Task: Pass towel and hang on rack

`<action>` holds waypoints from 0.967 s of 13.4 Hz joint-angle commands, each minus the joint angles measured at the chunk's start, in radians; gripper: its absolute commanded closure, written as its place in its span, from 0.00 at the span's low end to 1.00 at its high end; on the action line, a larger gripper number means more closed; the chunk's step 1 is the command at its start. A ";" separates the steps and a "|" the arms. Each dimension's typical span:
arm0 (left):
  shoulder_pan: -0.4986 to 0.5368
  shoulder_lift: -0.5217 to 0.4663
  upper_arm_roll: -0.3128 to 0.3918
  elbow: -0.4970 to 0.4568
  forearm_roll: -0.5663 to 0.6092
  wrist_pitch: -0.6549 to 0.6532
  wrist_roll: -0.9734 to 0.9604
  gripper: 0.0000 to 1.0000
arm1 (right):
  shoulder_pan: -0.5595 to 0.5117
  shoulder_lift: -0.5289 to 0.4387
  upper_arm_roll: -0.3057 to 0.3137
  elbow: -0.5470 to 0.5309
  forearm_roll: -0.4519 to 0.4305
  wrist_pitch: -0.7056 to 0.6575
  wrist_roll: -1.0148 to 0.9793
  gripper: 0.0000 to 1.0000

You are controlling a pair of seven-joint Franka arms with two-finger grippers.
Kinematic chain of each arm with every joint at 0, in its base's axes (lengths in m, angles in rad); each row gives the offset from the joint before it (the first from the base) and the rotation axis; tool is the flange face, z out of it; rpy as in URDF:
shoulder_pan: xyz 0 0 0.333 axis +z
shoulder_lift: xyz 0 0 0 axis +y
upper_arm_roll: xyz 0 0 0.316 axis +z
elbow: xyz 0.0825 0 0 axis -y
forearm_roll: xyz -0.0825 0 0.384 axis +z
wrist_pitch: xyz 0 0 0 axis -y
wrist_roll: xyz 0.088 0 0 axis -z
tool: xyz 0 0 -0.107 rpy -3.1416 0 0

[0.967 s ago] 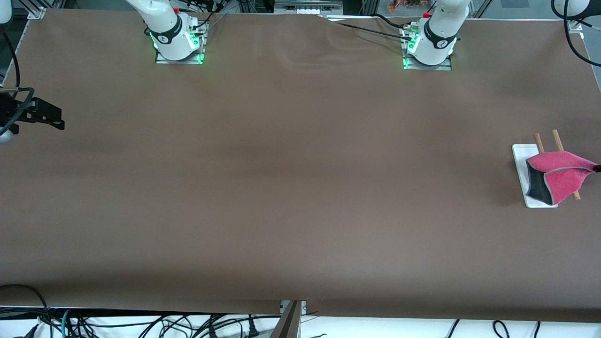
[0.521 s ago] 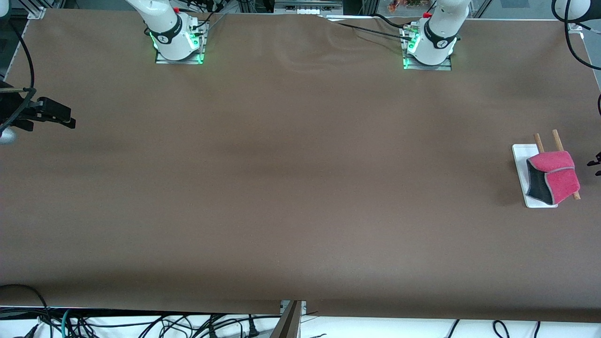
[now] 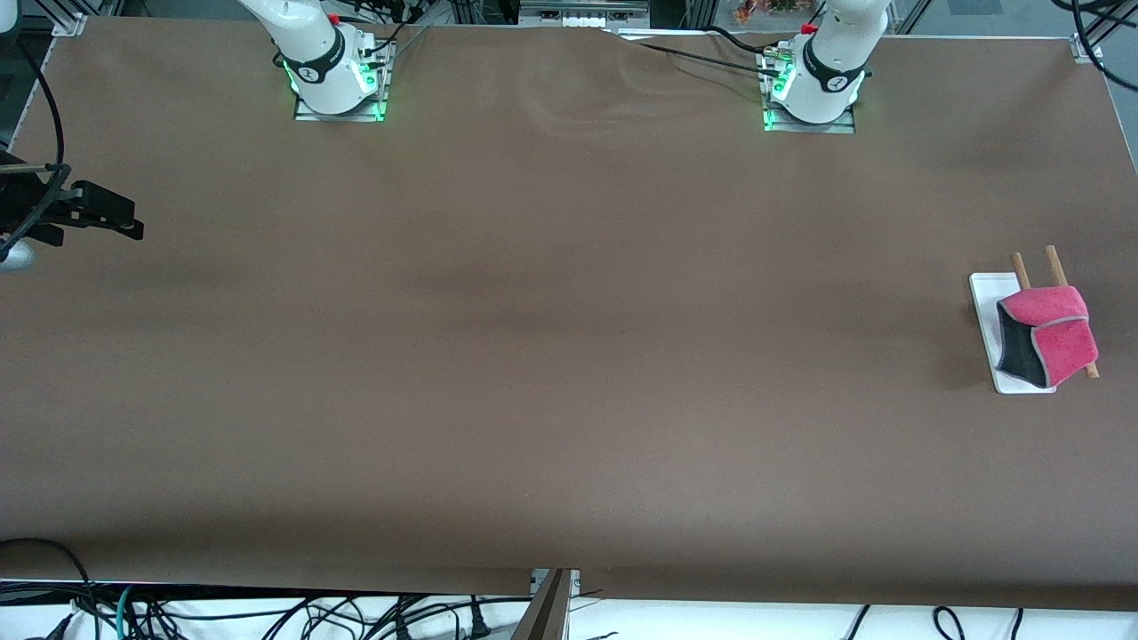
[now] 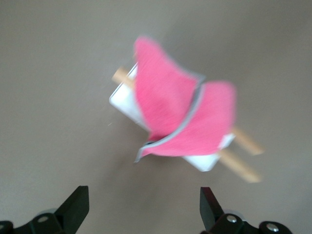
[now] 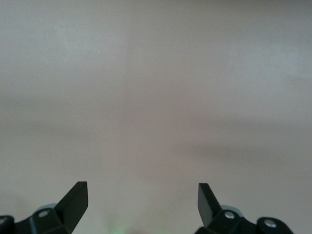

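Your pink towel [image 3: 1053, 334] is draped over the two wooden rods of the rack [image 3: 994, 289], down at the left arm's end of the bench [image 3: 551, 356], grey underside showing on one flap. Your left tool [image 4: 141, 209] hangs above it, fingers spread wide, gripping nothing. Your right tool [image 5: 141, 207] waits at its own end over bare bench, also spread and empty.

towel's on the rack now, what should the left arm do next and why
Probably just back the left pincer away and park. It is open and empty, the towel hangs draped over the rack rods, and the right pincer waits open over the right arm's end of the table.
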 commanded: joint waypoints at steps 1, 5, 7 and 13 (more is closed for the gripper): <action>-0.096 -0.113 0.005 -0.036 0.023 -0.124 -0.175 0.00 | -0.014 -0.033 0.012 -0.027 -0.010 -0.007 -0.017 0.00; -0.275 -0.171 0.005 -0.041 0.026 -0.225 -0.465 0.00 | -0.009 0.004 0.009 0.015 -0.012 -0.042 -0.019 0.00; -0.347 -0.188 0.003 -0.043 0.026 -0.260 -0.610 0.00 | -0.009 0.009 0.008 0.020 -0.010 -0.034 -0.020 0.00; -0.505 -0.255 -0.006 -0.053 0.028 -0.310 -0.901 0.00 | -0.009 0.013 0.006 0.022 -0.010 -0.028 -0.019 0.00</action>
